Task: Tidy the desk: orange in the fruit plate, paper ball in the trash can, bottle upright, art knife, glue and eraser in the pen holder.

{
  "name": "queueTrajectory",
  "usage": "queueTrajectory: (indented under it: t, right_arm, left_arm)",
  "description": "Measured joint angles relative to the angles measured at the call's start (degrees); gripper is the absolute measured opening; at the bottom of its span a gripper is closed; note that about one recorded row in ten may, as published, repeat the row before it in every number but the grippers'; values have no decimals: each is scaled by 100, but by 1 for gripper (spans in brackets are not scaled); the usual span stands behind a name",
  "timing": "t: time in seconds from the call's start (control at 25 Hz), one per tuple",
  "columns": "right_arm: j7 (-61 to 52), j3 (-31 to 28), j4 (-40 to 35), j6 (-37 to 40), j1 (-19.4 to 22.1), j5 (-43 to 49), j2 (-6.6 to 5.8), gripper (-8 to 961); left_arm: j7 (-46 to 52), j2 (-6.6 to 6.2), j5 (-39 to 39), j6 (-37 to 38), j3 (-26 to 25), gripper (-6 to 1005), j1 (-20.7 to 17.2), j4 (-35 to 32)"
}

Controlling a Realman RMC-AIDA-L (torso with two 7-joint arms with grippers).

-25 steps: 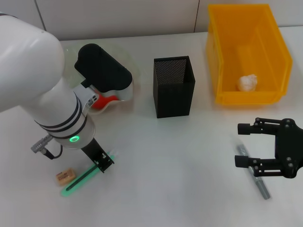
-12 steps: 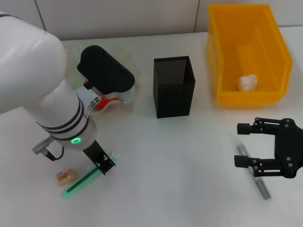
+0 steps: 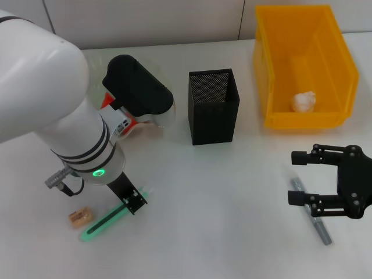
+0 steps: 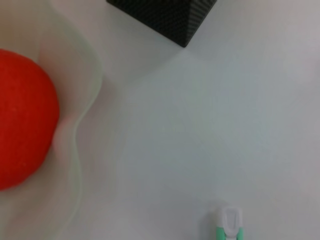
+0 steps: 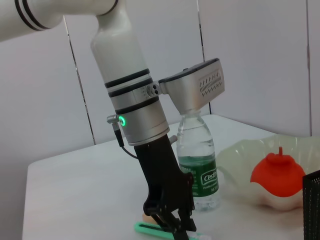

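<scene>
The desk (image 3: 192, 192) is mostly tidied. The yellow trash can (image 3: 343, 70) already has the paper ball (image 3: 303, 102) in it, the orange (image 4: 22, 117) sits in the wavy fruit plate (image 4: 82, 130), and the bottle (image 5: 196, 160) stands upright just behind the left arm. The black mesh pen holder (image 3: 213, 106) stands in the middle, with nothing showing inside it from the head camera.

The left tool (image 3: 132, 200) is down at the desk over one end of the green art knife (image 3: 107, 220), which lies flat and slanted, white tip toward the pen holder. From the right wrist camera the fingers look to straddle the knife's end, but I cannot tell whether they have closed on it. The small tan eraser (image 3: 79, 216) lies just beside the knife, apart from it.

Picking up the knife looks like the step in hand. It is thin and lies flat, so the fingers should go right down to the desk and pinch across its narrow width, not along it. Gripped this near the end it may droop, so lift slowly, then turn it upright over the holder's mouth before letting go. Steer clear of the bottle close behind.

The right tool (image 3: 302, 177) hovers with fingers spread apart over the grey glue stick (image 3: 313, 216), well away from the rest.
</scene>
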State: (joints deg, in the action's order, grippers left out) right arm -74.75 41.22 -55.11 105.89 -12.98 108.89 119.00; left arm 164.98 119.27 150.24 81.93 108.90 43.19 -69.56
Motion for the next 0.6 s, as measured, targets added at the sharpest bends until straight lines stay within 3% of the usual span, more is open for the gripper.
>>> queueTrajectory:
  t: [0.6]
  right_arm:
    - [56, -108, 67, -24, 6, 20, -14, 764]
  left_arm:
    - [-1, -1, -164, -32, -61, 212, -99, -553]
